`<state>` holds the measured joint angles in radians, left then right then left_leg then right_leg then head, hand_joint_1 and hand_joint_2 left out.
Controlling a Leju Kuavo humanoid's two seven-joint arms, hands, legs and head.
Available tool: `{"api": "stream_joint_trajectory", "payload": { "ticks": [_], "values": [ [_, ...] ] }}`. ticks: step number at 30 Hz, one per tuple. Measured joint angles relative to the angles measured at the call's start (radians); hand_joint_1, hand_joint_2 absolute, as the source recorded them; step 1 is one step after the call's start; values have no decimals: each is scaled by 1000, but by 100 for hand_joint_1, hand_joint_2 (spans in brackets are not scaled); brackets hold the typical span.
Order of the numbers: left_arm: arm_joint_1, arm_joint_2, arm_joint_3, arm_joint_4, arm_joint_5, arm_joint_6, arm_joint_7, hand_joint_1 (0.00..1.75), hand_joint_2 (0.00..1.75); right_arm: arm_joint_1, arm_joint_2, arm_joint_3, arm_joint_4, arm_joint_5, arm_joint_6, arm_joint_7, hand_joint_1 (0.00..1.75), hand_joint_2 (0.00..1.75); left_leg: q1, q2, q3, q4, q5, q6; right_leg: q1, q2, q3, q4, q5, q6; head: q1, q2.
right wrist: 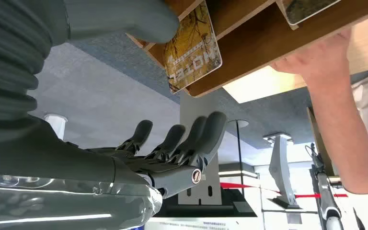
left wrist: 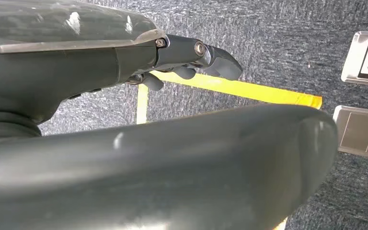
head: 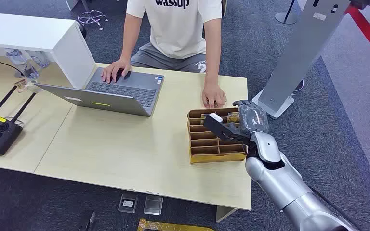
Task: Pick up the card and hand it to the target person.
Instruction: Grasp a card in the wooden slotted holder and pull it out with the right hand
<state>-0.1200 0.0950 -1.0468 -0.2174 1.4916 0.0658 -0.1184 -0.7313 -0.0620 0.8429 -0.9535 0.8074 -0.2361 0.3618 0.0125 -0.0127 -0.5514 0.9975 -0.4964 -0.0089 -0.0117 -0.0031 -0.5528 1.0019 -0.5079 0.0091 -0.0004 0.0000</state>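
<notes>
Right hand (head: pixel 238 126): over wooden card box (head: pixel 215 144) on table (head: pixel 125 154), fingers apart, holding nothing. Card (right wrist: pixel 191 52): standing in box slot beside thumb. Left hand (left wrist: pixel 191 62): hanging above carpet, fingers curled, empty. Person's hand (head: pixel 214 96): resting just beyond box.

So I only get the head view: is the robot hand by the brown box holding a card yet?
Observer: Apparently not. The right wrist view shows the right robot hand with fingers spread, away from the card.
Operator: What's the card like?
Observer: Yellow leafy picture, the word MOTEL, poking out of a slot in the box.
Operator: And the other robot hand?
Observer: The left robot hand hangs over grey carpet crossed by yellow tape.
</notes>
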Motion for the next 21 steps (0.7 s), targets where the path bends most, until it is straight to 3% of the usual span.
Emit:
{"api": "stream_joint_trajectory", "payload": {
  "ticks": [5,10,21],
  "values": [
    [0,0,-1,0,0,0,0,0,0,-2,2,0,23,-2,-7,0,82,175,0,0,0,0,0,0,0,0,0,0,0,0,0,0],
    [0,0,-1,0,0,0,1,0,0,-4,4,0,43,-4,-12,0,88,175,0,0,0,0,0,0,0,0,0,0,0,0,0,0],
    [0,0,-1,0,1,0,2,0,0,-9,8,1,69,-5,-17,-6,71,175,0,0,0,0,0,0,0,0,0,0,0,0,0,0]
  ]
}}
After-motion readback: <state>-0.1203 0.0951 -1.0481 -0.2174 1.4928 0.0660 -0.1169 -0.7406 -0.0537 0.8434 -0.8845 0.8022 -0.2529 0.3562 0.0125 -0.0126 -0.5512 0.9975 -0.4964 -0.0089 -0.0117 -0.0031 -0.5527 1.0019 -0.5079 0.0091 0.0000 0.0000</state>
